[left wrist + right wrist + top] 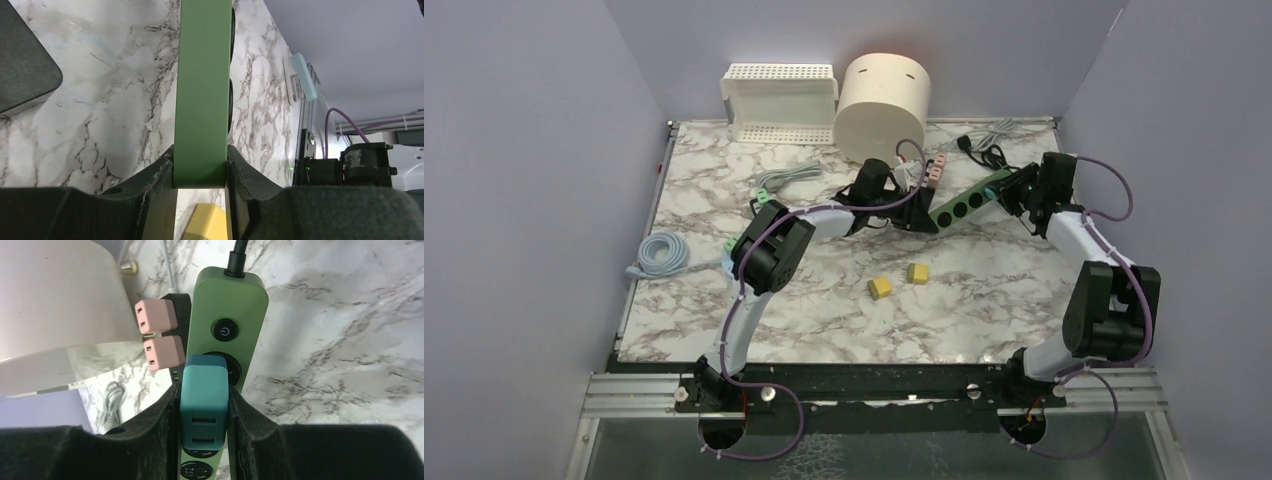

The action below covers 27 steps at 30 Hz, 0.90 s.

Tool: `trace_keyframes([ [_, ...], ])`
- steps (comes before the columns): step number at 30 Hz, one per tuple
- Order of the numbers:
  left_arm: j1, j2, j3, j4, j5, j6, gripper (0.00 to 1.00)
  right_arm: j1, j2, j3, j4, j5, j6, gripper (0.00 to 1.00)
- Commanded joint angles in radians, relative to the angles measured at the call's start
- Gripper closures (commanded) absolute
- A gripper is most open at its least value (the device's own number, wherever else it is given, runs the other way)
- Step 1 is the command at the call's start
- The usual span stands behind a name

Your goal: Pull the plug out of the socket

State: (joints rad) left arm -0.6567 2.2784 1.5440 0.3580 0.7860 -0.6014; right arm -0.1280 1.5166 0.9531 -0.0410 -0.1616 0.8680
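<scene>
A green power strip, the socket, is held slanted above the marble table at the back right. My left gripper is shut on its near end, and the left wrist view shows the strip's edge clamped between both pads. The plug is a teal block with two USB ports, sitting on the strip just below the round power button. My right gripper is shut on its two sides. Whether its pins are still seated is hidden.
Two pink adapters lie beside the strip, next to a cream cylinder. A white basket stands at the back. Two yellow blocks lie mid-table, a coiled cable at the left, and the strip's black cord behind it.
</scene>
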Motion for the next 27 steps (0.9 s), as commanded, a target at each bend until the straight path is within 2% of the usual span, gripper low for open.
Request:
trace_keyframes([
  [1, -0.007, -0.015, 0.055, 0.075, -0.027, -0.052, 1.00, 0.007, -0.020, -0.056, -0.056, -0.093, -0.152, 0.99],
  [3, -0.007, -0.013, 0.061, 0.075, -0.025, -0.055, 1.00, 0.007, -0.052, -0.167, 0.196, -0.328, -0.117, 0.99],
  [5, -0.007, -0.013, 0.066, 0.075, -0.024, -0.058, 1.00, 0.007, -0.045, -0.275, 0.537, -0.551, -0.020, 0.99],
  [7, -0.008, -0.016, 0.068, 0.075, -0.026, -0.058, 1.00, 0.008, -0.010, -0.346, 0.792, -0.652, 0.110, 0.99],
  [8, -0.008, -0.018, 0.068, 0.075, -0.025, -0.058, 1.00, 0.008, 0.006, -0.356, 0.833, -0.664, 0.137, 0.99],
  [9, -0.008, -0.020, 0.067, 0.073, -0.025, -0.057, 1.00, 0.008, 0.010, -0.345, 0.793, -0.654, 0.126, 0.99],
  [11, -0.008, -0.024, 0.065, 0.072, -0.025, -0.055, 1.00, 0.018, -0.014, -0.280, 0.554, -0.549, 0.010, 0.99],
  [13, -0.008, -0.026, 0.062, 0.072, -0.025, -0.055, 1.00, 0.058, -0.069, -0.200, 0.296, -0.312, -0.120, 0.99],
  [15, -0.008, -0.026, 0.064, 0.072, -0.025, -0.055, 1.00, 0.109, -0.110, -0.135, 0.107, -0.040, -0.194, 0.99],
  [17, -0.008, -0.023, 0.069, 0.072, -0.026, -0.058, 1.00, 0.136, -0.130, -0.086, -0.023, 0.161, -0.214, 0.99],
  [20, -0.008, -0.018, 0.081, 0.071, -0.021, -0.061, 1.00, 0.137, -0.154, -0.095, -0.056, 0.246, -0.217, 0.99],
  [22, -0.008, -0.014, 0.087, 0.070, -0.018, -0.064, 1.00, 0.136, -0.194, -0.160, 0.060, 0.120, -0.263, 0.99],
  [24, -0.008, -0.016, 0.092, 0.070, -0.016, -0.064, 1.00, 0.136, -0.239, -0.268, 0.280, -0.124, -0.282, 0.99],
  [25, -0.008, -0.017, 0.093, 0.070, -0.016, -0.064, 1.00, 0.136, -0.249, -0.328, 0.429, -0.319, -0.262, 0.99],
  [27, -0.008, -0.018, 0.096, 0.068, -0.014, -0.064, 1.00, 0.135, -0.216, -0.382, 0.677, -0.564, -0.179, 0.99],
])
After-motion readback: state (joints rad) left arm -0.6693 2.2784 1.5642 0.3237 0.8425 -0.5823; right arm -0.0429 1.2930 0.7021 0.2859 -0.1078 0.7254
